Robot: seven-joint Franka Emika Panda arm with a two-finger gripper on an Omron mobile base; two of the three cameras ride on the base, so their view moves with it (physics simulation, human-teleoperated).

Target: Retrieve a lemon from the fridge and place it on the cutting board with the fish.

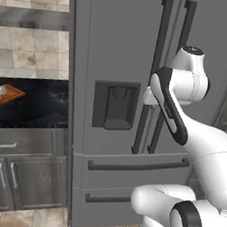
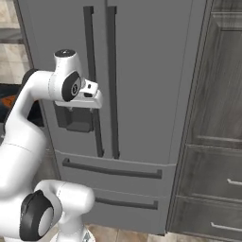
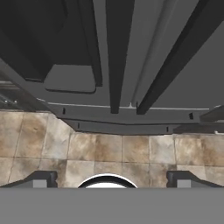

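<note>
Two shut grey fridge (image 1: 122, 61) doors

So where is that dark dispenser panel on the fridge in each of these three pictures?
Left base view: dispenser panel at centre, left of the door handles.
Right base view: centre-left, partly behind the arm.
Hand view: upper left, seen from above.
Shared landmark: the two long dark door handles.
</note>
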